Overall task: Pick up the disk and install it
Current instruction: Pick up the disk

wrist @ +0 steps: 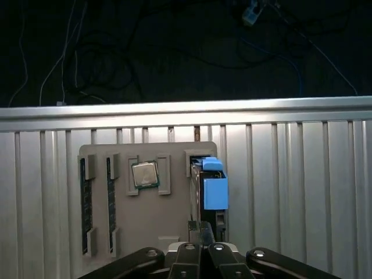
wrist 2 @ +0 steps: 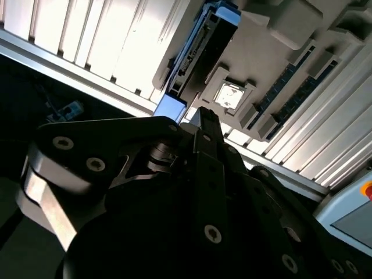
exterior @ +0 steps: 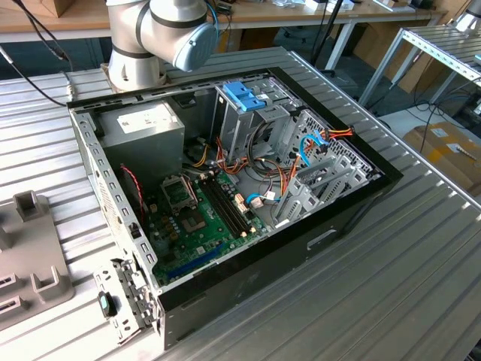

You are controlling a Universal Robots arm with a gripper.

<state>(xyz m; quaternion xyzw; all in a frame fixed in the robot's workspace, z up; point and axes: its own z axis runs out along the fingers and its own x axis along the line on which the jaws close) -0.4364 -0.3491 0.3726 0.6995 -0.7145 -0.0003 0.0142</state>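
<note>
The gripper (wrist: 201,228) (wrist 2: 208,119) has its fingers closed together with nothing between them, and it is positioned just beside one end of the disk (wrist: 213,192) (wrist 2: 197,46), as seen in both wrist views. The disk stands on edge in a slot of a grey fixture plate (wrist: 151,221) (wrist 2: 273,52), with its light-blue carrier tab facing the gripper. The same plate holds a processor chip (wrist: 145,174) (wrist 2: 228,96), seated between the disk slot and two memory modules (wrist: 86,203). The plate rests on the slatted metal table (wrist: 290,174) (exterior: 391,278). In the exterior view, the open computer case (exterior: 263,278) occupies the centre of the table, the arm base (exterior: 135,53) stands at 12 o'clock from the case, and a grey holder (exterior: 30,248) lies at 9 o'clock. A blue bracket (exterior: 244,96) tops the drive cage inside the case.
</note>
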